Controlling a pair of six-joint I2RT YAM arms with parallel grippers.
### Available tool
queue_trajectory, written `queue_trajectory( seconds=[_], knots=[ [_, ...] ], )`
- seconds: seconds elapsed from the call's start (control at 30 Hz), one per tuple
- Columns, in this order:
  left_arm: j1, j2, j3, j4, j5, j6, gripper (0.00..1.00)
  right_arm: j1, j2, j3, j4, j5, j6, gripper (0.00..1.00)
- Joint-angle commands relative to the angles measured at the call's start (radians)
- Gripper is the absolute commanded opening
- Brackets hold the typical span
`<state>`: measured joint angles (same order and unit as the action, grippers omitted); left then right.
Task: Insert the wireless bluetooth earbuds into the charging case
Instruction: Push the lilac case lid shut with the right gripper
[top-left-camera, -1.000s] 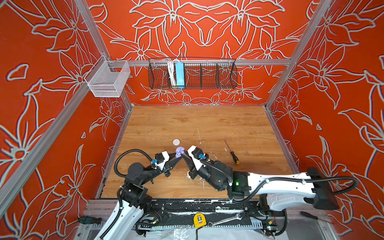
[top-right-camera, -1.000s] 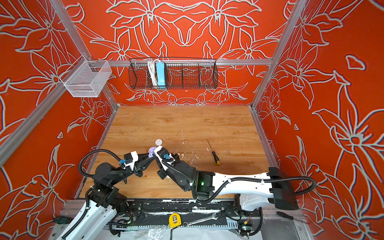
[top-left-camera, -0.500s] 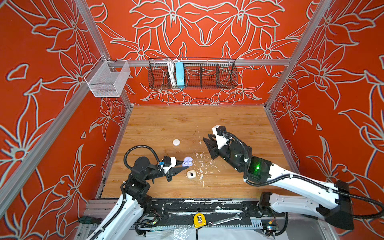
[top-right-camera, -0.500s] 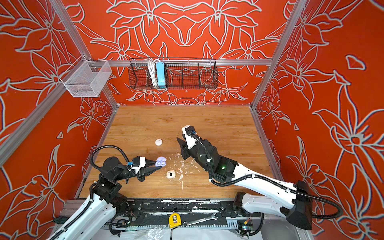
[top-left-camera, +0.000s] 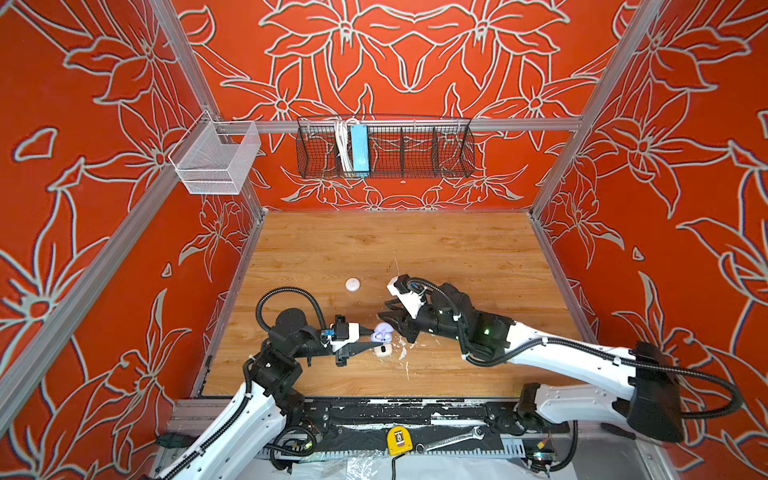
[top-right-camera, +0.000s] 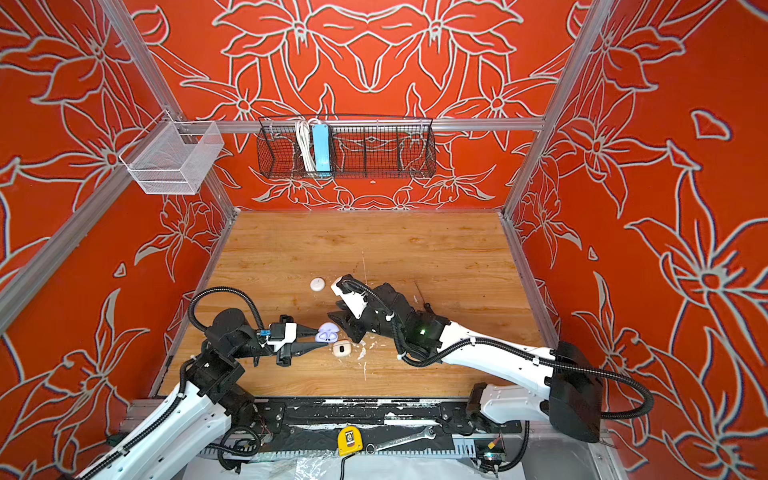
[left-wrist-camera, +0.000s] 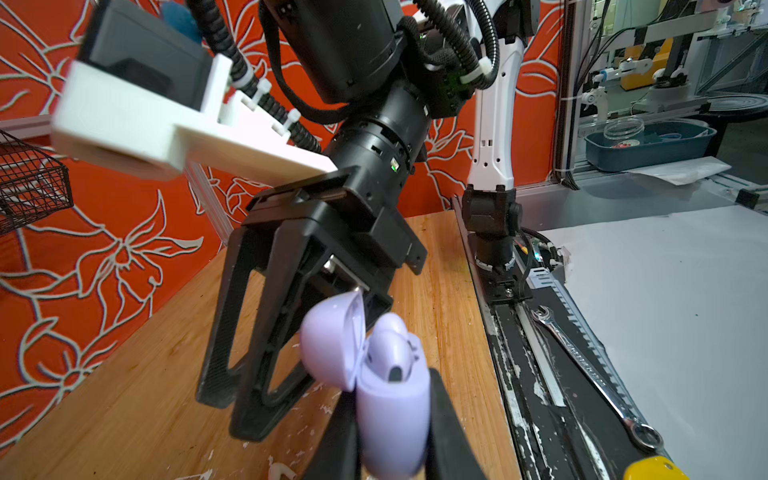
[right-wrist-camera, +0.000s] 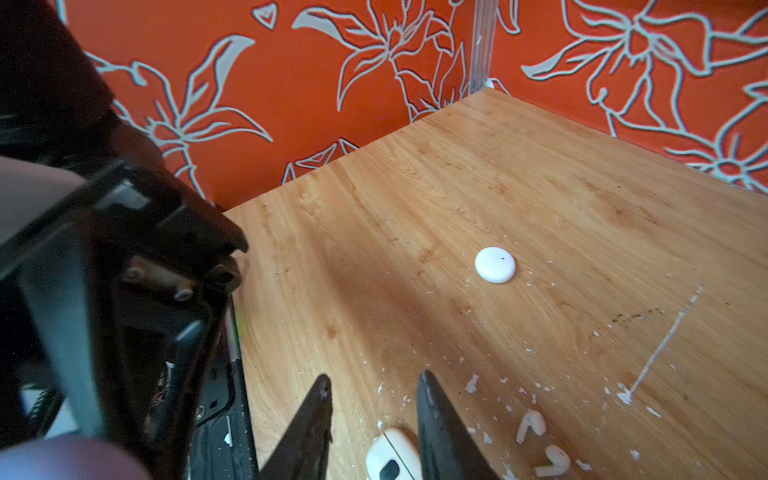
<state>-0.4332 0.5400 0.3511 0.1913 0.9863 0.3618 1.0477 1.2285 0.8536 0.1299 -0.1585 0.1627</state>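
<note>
A: Wood table (top-left-camera: 457, 257), left fingers (left-wrist-camera: 451, 428) clamped on the open lavender case (left-wrist-camera: 390, 399). Why?
B: Guessing to steady it for loading. Right fingers (right-wrist-camera: 436, 415) are apart over the white case (right-wrist-camera: 392, 455); two white earbuds (right-wrist-camera: 531, 424) lie loose beside it.

One lavender case (left-wrist-camera: 390, 399), two white cases (right-wrist-camera: 495, 264), two loose white earbuds (right-wrist-camera: 531, 424)

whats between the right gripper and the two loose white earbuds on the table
In the right wrist view, only bare table with white flecks separates the right gripper from the white earbuds.
</note>
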Motion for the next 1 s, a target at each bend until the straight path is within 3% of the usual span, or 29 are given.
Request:
queue_trajectory(
  seconds=[0.0,0.47,0.73,0.97],
  knots=[
    [-0.006,0.006,0.021,-0.006,0.003,0.025,0.00,0.003,-0.006,0.010,0.055,-0.106,-0.020,0.36],
    [-0.005,0.032,0.029,-0.006,-0.087,0.001,0.00,0.070,-0.061,-0.018,0.063,-0.140,-0.060,0.36],
    [-0.006,0.047,0.038,-0.020,-0.202,-0.057,0.00,0.094,-0.106,-0.044,0.053,-0.091,-0.078,0.36],
    [-0.006,0.093,0.042,0.010,-0.236,-0.103,0.00,0.110,-0.143,-0.062,0.046,-0.050,-0.088,0.36]
  ],
)
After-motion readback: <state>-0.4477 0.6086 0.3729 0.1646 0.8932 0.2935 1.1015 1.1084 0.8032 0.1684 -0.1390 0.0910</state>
